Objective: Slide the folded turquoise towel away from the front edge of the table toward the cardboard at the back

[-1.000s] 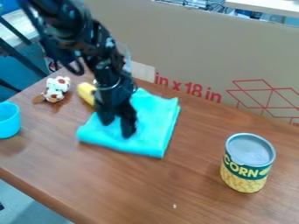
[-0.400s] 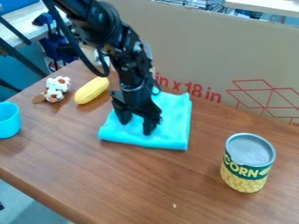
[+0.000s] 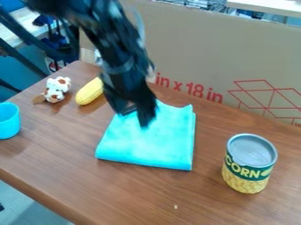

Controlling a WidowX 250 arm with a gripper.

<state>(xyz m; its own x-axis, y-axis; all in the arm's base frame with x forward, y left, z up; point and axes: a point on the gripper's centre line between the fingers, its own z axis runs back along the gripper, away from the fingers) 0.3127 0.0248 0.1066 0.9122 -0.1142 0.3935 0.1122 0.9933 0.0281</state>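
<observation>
From here I see a smooth blue cup (image 3: 8, 121), then a spotted plush toy (image 3: 57, 89), then a plump yellow corn cob (image 3: 90, 91). The black gripper (image 3: 134, 117), its fingers apart, hangs over the far part of a soft, folded turquoise cloth (image 3: 150, 145); most of that squarish cloth, with no clear long axis, spreads from it towards the near side of the wooden table (image 3: 135, 193), and rightmost stands a round metal can (image 3: 250, 163)

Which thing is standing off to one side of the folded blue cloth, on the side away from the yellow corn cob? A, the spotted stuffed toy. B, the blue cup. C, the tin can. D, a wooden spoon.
C: the tin can stands to the right of the cloth, while the corn cob lies at its upper left.
</observation>
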